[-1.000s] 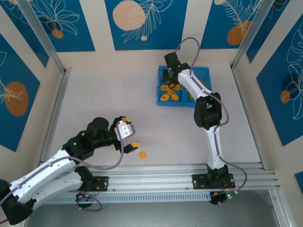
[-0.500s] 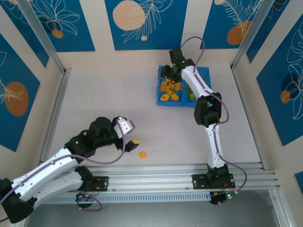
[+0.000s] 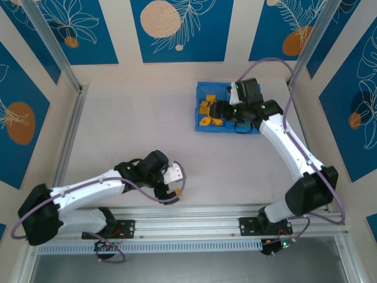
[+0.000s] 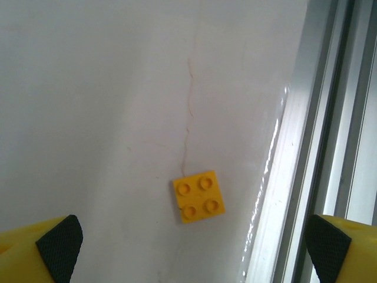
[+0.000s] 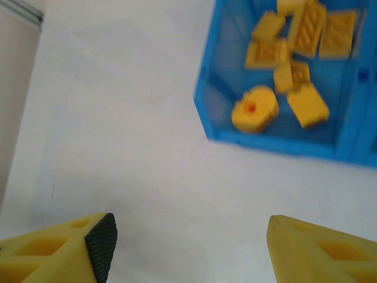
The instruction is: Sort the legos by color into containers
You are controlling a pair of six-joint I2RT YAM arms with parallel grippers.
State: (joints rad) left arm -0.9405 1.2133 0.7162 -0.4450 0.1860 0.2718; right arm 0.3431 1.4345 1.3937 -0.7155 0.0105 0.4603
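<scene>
Lying flat: yellow four-stud lego (image 4: 198,196) | left gripper (image 4: 192,247) wide | right gripper (image 5: 189,242) wide, empty

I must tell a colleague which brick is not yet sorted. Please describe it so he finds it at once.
Find the metal rail along the near edge of the table. Beside it, under the open left hand, lies a square yellow brick with four studs. It lies alone; the other yellow bricks are in the blue tray.

We're standing in a robotics lab test cell: two white-and-black robot arms (image 3: 287,146) are bolted to a silver aluminium rail (image 3: 206,213), and blue wall panels printed with white leaves and orange discs (image 3: 177,29) box in a pale white tabletop (image 3: 135,130).
</scene>
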